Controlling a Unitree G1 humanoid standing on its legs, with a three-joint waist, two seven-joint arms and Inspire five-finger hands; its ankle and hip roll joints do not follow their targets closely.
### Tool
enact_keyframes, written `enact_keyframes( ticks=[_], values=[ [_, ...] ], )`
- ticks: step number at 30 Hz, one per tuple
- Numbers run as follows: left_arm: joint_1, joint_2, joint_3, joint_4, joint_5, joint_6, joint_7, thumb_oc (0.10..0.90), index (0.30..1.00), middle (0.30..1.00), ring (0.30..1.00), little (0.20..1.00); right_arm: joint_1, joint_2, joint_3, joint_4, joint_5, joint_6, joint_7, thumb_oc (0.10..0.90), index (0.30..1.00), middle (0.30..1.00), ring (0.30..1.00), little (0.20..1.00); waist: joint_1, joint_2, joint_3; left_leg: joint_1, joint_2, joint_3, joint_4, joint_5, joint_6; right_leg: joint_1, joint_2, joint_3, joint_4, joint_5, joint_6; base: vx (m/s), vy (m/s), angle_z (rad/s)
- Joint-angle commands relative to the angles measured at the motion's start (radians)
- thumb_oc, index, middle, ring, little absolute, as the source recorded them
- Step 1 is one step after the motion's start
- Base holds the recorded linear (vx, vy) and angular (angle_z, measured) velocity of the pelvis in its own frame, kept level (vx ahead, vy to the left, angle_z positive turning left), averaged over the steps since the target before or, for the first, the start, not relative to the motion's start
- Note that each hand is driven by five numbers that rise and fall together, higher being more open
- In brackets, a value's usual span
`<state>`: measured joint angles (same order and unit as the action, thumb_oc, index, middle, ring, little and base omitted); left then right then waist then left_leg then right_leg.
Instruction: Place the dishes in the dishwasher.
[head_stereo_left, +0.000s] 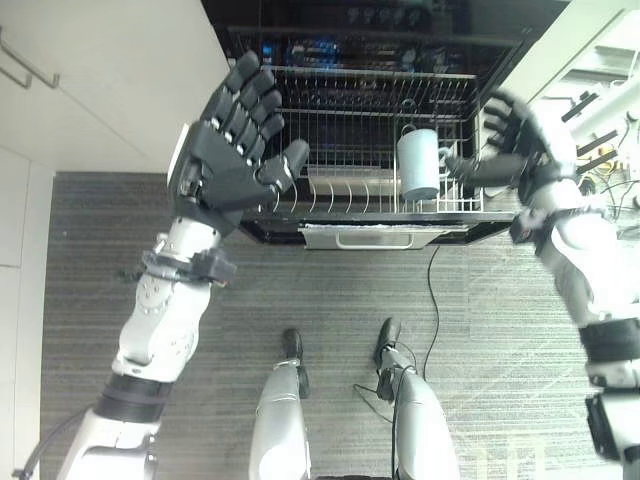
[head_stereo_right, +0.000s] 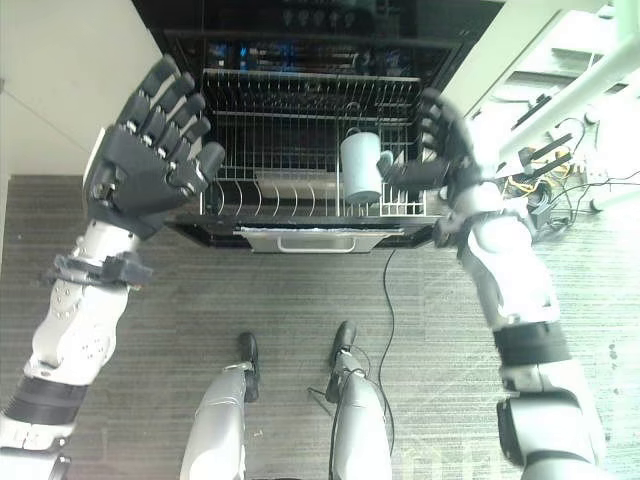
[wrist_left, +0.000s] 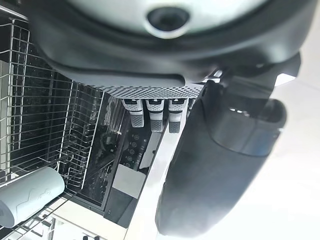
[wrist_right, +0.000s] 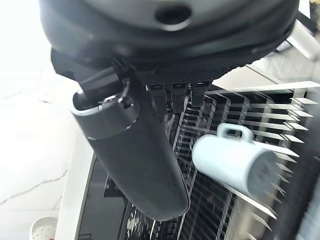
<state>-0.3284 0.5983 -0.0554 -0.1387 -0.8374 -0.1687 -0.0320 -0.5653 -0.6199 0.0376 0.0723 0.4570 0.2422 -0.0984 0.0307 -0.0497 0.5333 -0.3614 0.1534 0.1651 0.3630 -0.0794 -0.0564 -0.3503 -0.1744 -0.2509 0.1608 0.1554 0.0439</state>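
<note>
A pale blue mug (head_stereo_left: 418, 163) with a handle lies on its side in the wire rack (head_stereo_left: 350, 190) of the open dishwasher, near the rack's right front corner. The same mug (wrist_right: 235, 165) rests on the tines past my right hand's thumb. My right hand (head_stereo_left: 515, 145) hovers just right of the mug, fingers spread and straight, holding nothing. My left hand (head_stereo_left: 232, 140) is raised over the rack's left side, palm down, fingers straight and empty. The mug (wrist_left: 27, 195) also appears past my left hand.
The dishwasher's pulled-out rack has a white handle bar (head_stereo_left: 370, 238) at its front. White cabinet doors (head_stereo_left: 90, 80) stand to the left. A white shelf with cables (head_stereo_right: 560, 150) sits to the right. Grey striped floor (head_stereo_left: 340, 290) lies in front.
</note>
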Motion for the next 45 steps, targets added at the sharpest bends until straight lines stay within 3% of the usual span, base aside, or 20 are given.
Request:
enact_keyframes(
  ticks=[1, 2, 3, 6, 12, 17, 18, 20, 21, 22, 26, 29, 35, 37, 38, 39, 40, 42, 43, 45],
  values=[
    [-0.036, -0.024, 0.023, -0.150, 0.064, -0.165, -0.032, 0.800, 0.900, 0.900, 0.900, 0.900, -0.067, -0.039, -0.032, -0.077, 0.030, -0.149, -0.017, 0.800, 0.900, 0.900, 0.900, 0.900, 0.004, 0.042, -0.147, 0.039, 0.007, 0.027, -0.063, -0.061, -0.014, 0.014, -0.020, -0.014, 0.139, -0.249, 0.075, 0.13, 0.160, -0.05],
    [0.064, -0.075, 0.044, -0.183, 0.108, -0.181, -0.029, 0.800, 0.900, 0.900, 0.900, 0.900, 0.093, 0.054, -0.067, -0.214, 0.015, -0.192, 0.021, 0.800, 0.900, 0.900, 0.900, 0.900, -0.007, 0.042, -0.194, 0.073, 0.004, 0.033, -0.063, -0.069, -0.009, 0.049, -0.019, -0.009, 0.139, -0.256, 0.075, 0.15, 0.188, -0.07],
    [0.087, -0.088, 0.049, -0.189, 0.122, -0.185, -0.027, 0.800, 0.900, 0.900, 0.900, 0.900, 0.133, 0.079, -0.073, -0.241, 0.007, -0.199, 0.033, 0.800, 0.900, 0.900, 0.900, 0.900, -0.010, 0.041, -0.210, 0.084, 0.003, 0.034, -0.063, -0.072, -0.008, 0.061, -0.018, -0.006, 0.139, -0.259, 0.076, 0.20, 0.254, -0.14],
    [0.176, -0.136, 0.060, -0.212, 0.180, -0.198, -0.040, 0.800, 0.900, 0.900, 0.900, 0.900, 0.272, 0.118, -0.102, -0.308, -0.010, -0.244, 0.074, 0.800, 0.900, 0.900, 0.900, 0.900, -0.010, 0.041, -0.264, 0.133, -0.006, 0.036, -0.063, -0.088, 0.002, 0.108, -0.023, -0.003, 0.139, -0.264, 0.082, 0.13, 0.191, -0.09],
    [0.283, -0.169, 0.112, -0.218, 0.209, -0.159, -0.103, 0.800, 0.900, 0.900, 0.900, 0.900, 0.445, 0.179, -0.172, -0.380, -0.029, -0.286, 0.160, 0.800, 0.900, 0.900, 0.900, 0.900, -0.022, 0.035, -0.330, 0.221, -0.050, 0.029, -0.063, -0.126, 0.035, 0.184, -0.051, 0.011, 0.139, -0.254, 0.109, 0.12, 0.217, 0.02],
    [0.357, -0.159, 0.156, -0.194, 0.191, -0.111, -0.197, 0.800, 0.900, 0.900, 0.900, 0.900, 0.567, 0.231, -0.243, -0.407, -0.004, -0.350, 0.190, 0.800, 0.900, 0.900, 0.900, 0.900, -0.042, 0.030, -0.349, 0.264, -0.114, -0.003, -0.063, -0.164, 0.076, 0.216, -0.080, 0.049, 0.139, -0.159, 0.133, 0.08, 0.232, 0.04],
    [0.391, -0.155, 0.176, -0.189, 0.166, -0.084, -0.230, 0.800, 0.900, 0.900, 0.900, 0.900, 0.596, 0.247, -0.251, -0.409, 0.000, -0.345, 0.200, 0.800, 0.900, 0.900, 0.900, 0.900, -0.045, 0.031, -0.358, 0.274, -0.137, -0.014, -0.063, -0.174, 0.088, 0.209, -0.088, 0.055, 0.139, -0.105, 0.144, 0.06, 0.248, -0.12],
    [0.413, -0.154, 0.192, -0.189, 0.148, -0.072, -0.239, 0.800, 0.900, 0.900, 0.900, 0.900, 0.597, 0.250, -0.252, -0.405, -0.013, -0.344, 0.214, 0.800, 0.900, 0.900, 0.900, 0.900, -0.034, 0.037, -0.364, 0.285, -0.133, 0.005, -0.063, -0.184, 0.089, 0.225, -0.083, 0.011, 0.139, -0.116, 0.149, 0.03, 0.169, -0.16],
    [0.419, -0.156, 0.197, -0.190, 0.146, -0.070, -0.239, 0.800, 0.900, 0.900, 0.900, 0.900, 0.595, 0.250, -0.251, -0.402, -0.020, -0.341, 0.220, 0.800, 0.900, 0.900, 0.900, 0.900, -0.028, 0.039, -0.367, 0.287, -0.129, 0.015, -0.063, -0.184, 0.089, 0.234, -0.076, -0.012, 0.139, -0.120, 0.148, -0.01, 0.112, -0.49],
    [0.425, -0.151, 0.200, -0.188, 0.137, -0.070, -0.235, 0.800, 0.900, 0.900, 0.900, 0.900, 0.588, 0.241, -0.245, -0.398, -0.015, -0.333, 0.224, 0.800, 0.900, 0.900, 0.900, 0.900, -0.025, 0.043, -0.372, 0.288, -0.128, 0.020, -0.063, -0.185, 0.094, 0.246, -0.038, -0.031, 0.139, -0.143, 0.139, -0.03, 0.106, -0.61],
    [0.396, -0.155, 0.175, -0.157, 0.133, -0.078, -0.215, 0.800, 0.900, 0.900, 0.900, 0.900, 0.564, 0.203, -0.237, -0.382, 0.015, -0.325, 0.215, 0.800, 0.900, 0.900, 0.900, 0.900, -0.038, 0.041, -0.396, 0.274, -0.161, -0.031, -0.063, -0.168, 0.101, 0.279, 0.140, 0.035, 0.139, -0.278, 0.053, 0.01, 0.024, -0.37],
    [0.393, -0.161, 0.166, -0.155, 0.129, -0.070, -0.212, 0.800, 0.900, 0.900, 0.900, 0.900, 0.557, 0.182, -0.223, -0.380, 0.001, -0.334, 0.233, 0.800, 0.900, 0.900, 0.900, 0.900, -0.027, 0.025, -0.411, 0.269, -0.180, -0.023, -0.063, -0.159, 0.102, 0.262, 0.146, 0.024, 0.139, -0.305, 0.035, 0.03, -0.125, 0.07],
    [0.403, -0.181, 0.182, -0.149, 0.079, -0.033, -0.253, 0.800, 0.900, 0.900, 0.900, 0.900, 0.587, 0.163, -0.240, -0.392, 0.007, -0.341, 0.251, 0.800, 0.900, 0.900, 0.900, 0.900, -0.038, 0.030, -0.428, 0.281, -0.160, 0.020, -0.063, -0.138, 0.086, 0.266, 0.155, 0.024, 0.139, -0.329, 0.016, 0.06, -0.159, 0.00],
    [0.407, -0.186, 0.180, -0.151, 0.074, -0.034, -0.276, 0.800, 0.900, 0.900, 0.900, 0.900, 0.595, 0.148, -0.247, -0.396, 0.011, -0.345, 0.236, 0.800, 0.900, 0.900, 0.900, 0.900, -0.042, 0.022, -0.415, 0.317, -0.167, 0.060, -0.063, -0.110, 0.068, 0.282, 0.132, 0.012, 0.139, -0.330, 0.002, 0.07, -0.111, 0.03],
    [0.408, -0.186, 0.177, -0.156, 0.072, -0.034, -0.280, 0.800, 0.900, 0.900, 0.900, 0.900, 0.600, 0.142, -0.254, -0.395, 0.030, -0.347, 0.235, 0.800, 0.900, 0.900, 0.900, 0.900, -0.040, 0.014, -0.401, 0.319, -0.152, 0.078, -0.063, -0.059, 0.042, 0.294, 0.116, 0.005, 0.139, -0.325, -0.003, 0.05, -0.081, 0.06],
    [0.408, -0.187, 0.176, -0.164, 0.062, -0.028, -0.282, 0.800, 0.900, 0.900, 0.900, 0.900, 0.601, 0.135, -0.266, -0.394, 0.042, -0.346, 0.230, 0.800, 0.900, 0.900, 0.900, 0.900, -0.045, 0.005, -0.384, 0.314, -0.099, 0.124, -0.063, -0.004, 0.013, 0.307, 0.098, -0.008, 0.139, -0.318, -0.008, 0.08, 0.038, 0.13],
    [0.408, -0.184, 0.175, -0.170, 0.052, -0.029, -0.279, 0.800, 0.900, 0.900, 0.900, 0.900, 0.596, 0.123, -0.274, -0.391, 0.052, -0.347, 0.228, 0.800, 0.900, 0.900, 0.900, 0.900, -0.056, 0.003, -0.374, 0.324, -0.036, 0.133, -0.063, -0.030, -0.006, 0.326, 0.087, -0.008, 0.139, -0.327, 0.002, 0.06, 0.096, 0.19],
    [0.418, -0.188, 0.176, -0.179, 0.047, -0.040, -0.271, 0.800, 0.900, 0.900, 0.900, 0.900, 0.592, 0.114, -0.274, -0.392, 0.058, -0.349, 0.238, 0.800, 0.900, 0.900, 0.900, 0.900, -0.060, 0.006, -0.370, 0.314, -0.011, 0.133, -0.063, -0.022, 0.000, 0.317, 0.083, -0.011, 0.139, -0.312, -0.001, -0.03, 0.235, 0.15],
    [0.439, -0.192, 0.184, -0.193, 0.039, -0.057, -0.253, 0.800, 0.900, 0.900, 0.900, 0.900, 0.589, 0.099, -0.269, -0.401, 0.064, -0.343, 0.253, 0.800, 0.900, 0.900, 0.900, 0.900, -0.054, 0.017, -0.377, 0.280, 0.010, 0.052, -0.063, -0.024, -0.013, 0.311, 0.091, 0.020, 0.139, -0.316, 0.004, -0.04, 0.344, -0.01],
    [0.457, -0.201, 0.194, -0.208, 0.031, -0.062, -0.239, 0.800, 0.900, 0.900, 0.900, 0.900, 0.588, 0.087, -0.266, -0.417, 0.071, -0.327, 0.267, 0.800, 0.900, 0.900, 0.900, 0.900, -0.048, 0.026, -0.392, 0.241, 0.052, -0.015, -0.063, 0.034, -0.040, 0.304, 0.098, 0.048, 0.139, -0.322, 0.001, 0.03, 0.366, -0.29]
  ],
)
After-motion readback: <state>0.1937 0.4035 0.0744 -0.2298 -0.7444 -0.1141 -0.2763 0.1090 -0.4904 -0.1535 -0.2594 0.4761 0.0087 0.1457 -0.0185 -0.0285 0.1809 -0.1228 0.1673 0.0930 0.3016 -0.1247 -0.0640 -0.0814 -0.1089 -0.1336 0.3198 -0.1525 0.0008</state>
